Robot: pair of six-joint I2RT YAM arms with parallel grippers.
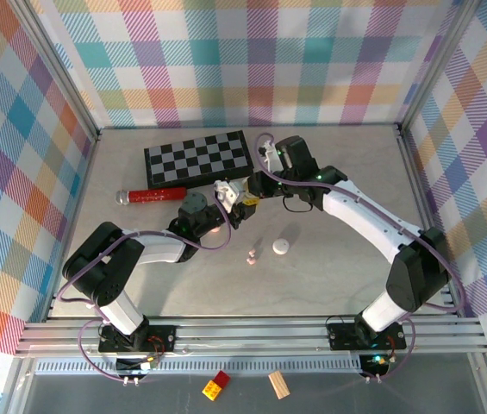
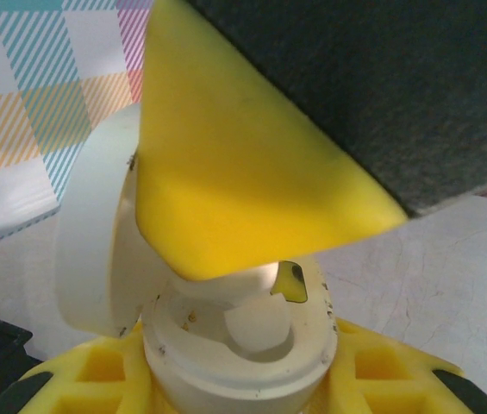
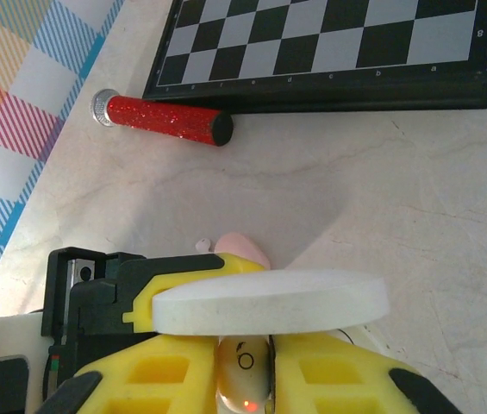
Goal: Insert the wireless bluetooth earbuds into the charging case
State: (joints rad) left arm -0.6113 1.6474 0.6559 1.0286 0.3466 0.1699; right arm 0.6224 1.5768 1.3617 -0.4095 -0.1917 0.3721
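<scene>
My left gripper (image 2: 239, 384) is shut on the white charging case (image 2: 234, 354), held above the table with its lid (image 2: 96, 241) swung open. A white earbud (image 2: 260, 323) sits in the case's well. My right gripper (image 3: 247, 366) is shut on a white earbud (image 3: 245, 371) showing a small red light, directly over the open case; one of its yellow fingers (image 2: 226, 172) fills the space above the well. From above, the left gripper (image 1: 223, 207) and right gripper (image 1: 245, 200) meet at mid-table. A pale pink earbud (image 1: 252, 253) lies on the table just in front of them.
A small white round pebble-like piece (image 1: 282, 247) lies right of the pink bud. A folded chessboard (image 1: 198, 157) lies at the back, with a red glitter tube (image 1: 152, 196) in front of it. Plaid walls enclose the table.
</scene>
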